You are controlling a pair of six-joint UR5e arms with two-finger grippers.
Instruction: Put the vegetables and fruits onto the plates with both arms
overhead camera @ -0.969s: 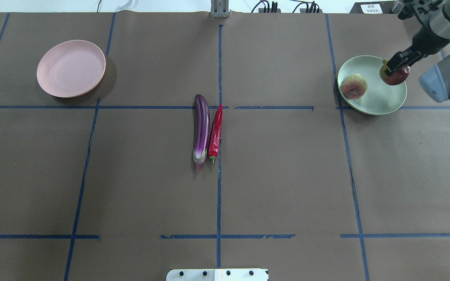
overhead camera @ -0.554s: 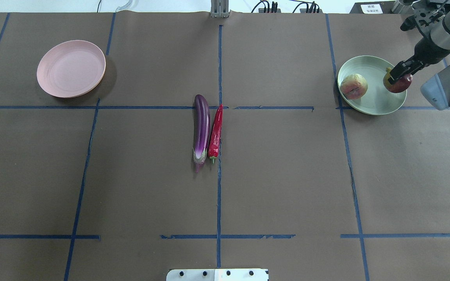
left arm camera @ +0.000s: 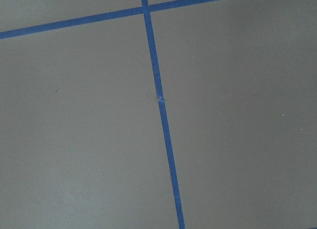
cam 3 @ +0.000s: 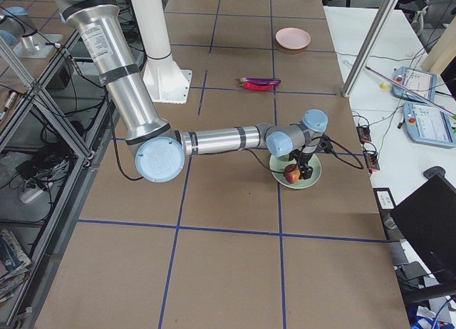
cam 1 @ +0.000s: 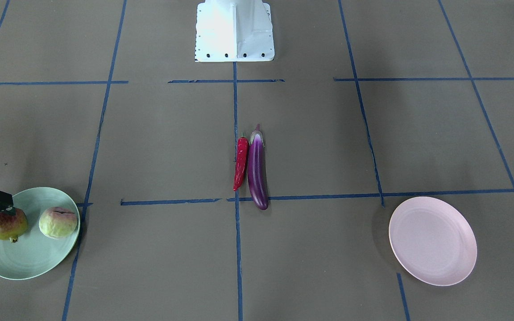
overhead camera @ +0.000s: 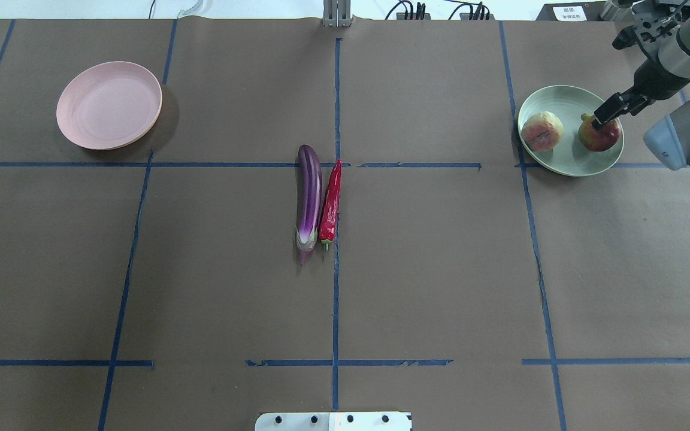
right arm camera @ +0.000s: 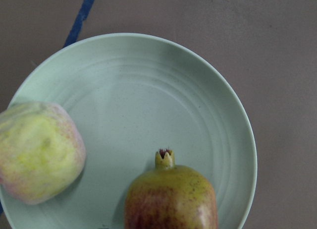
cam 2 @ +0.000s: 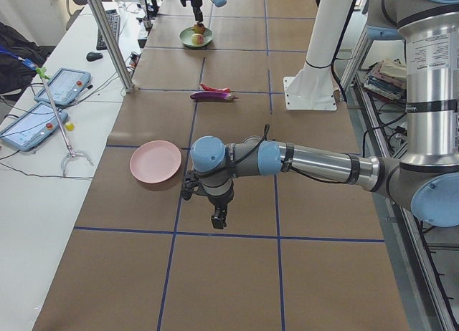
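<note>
While the pale pink plate (overhead camera: 108,105) lies at the far left, the left gripper (cam 2: 217,220) points down over the brown table (overhead camera: 441,269) near it; it shows only in the left-end view, so I cannot tell how wide it stands. At the centre the purple eggplant (overhead camera: 309,197) lies on the left, touching the red chili pepper (overhead camera: 330,203). At the far right the mint green plate (overhead camera: 569,158) carries the pale green fruit (overhead camera: 541,131) and, further right, the mottled fruit (overhead camera: 598,136), with the right gripper (overhead camera: 604,121) against its top; it is wide open and does not clasp the fruit.
</note>
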